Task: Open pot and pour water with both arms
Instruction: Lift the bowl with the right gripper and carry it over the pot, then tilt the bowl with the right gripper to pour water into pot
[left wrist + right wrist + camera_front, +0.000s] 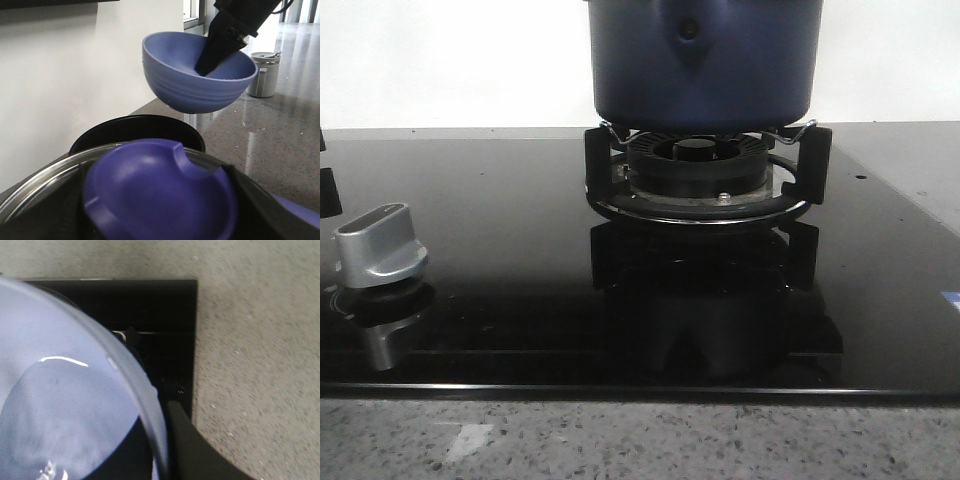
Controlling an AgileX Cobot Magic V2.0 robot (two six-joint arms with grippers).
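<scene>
The dark navy pot [705,65] stands on the burner; neither gripper shows in the front view. In the left wrist view its open black rim [137,131] lies just beyond the glass lid [30,192]. My left gripper [160,200] is shut on the lid's purple knob [150,185] and holds the lid off the pot, beside it. My right gripper [220,45] is shut on the rim of a light-blue ribbed bowl [197,82], one finger inside, holding it in the air above the pot's far side. In the right wrist view the bowl [65,405] fills the left of the frame, with a finger [200,450] outside its rim.
The burner's pot support [698,175] sits on a black glass hob [500,300]. A silver knob [380,245] is at the hob's left. Speckled stone counter [620,440] runs along the front and right. A lidded metal canister [264,74] stands farther off. A white wall is behind.
</scene>
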